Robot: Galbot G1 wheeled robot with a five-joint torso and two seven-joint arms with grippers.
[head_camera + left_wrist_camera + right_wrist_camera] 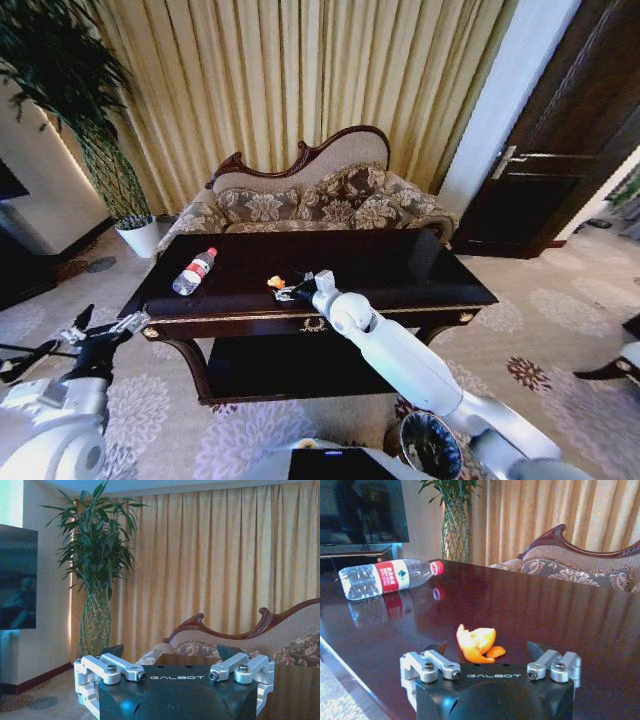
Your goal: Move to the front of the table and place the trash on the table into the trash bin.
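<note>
Right hand [489,652] open around orange scrap [476,644]; bottle [390,577] lies sideways.

Behind everything hang long gold pleated curtains [300,80], wall to wall. A carved wooden sofa [310,195] with floral cushions sits in front of them. To its left a tall leafy plant [75,90] with a woven lattice stem stands in a white pot [140,237]. A dark television screen [17,577] hangs on the left wall. On the right there is a dark panelled door [560,130]. Pale carpet [560,300] with a floral pattern covers the floor.
</note>
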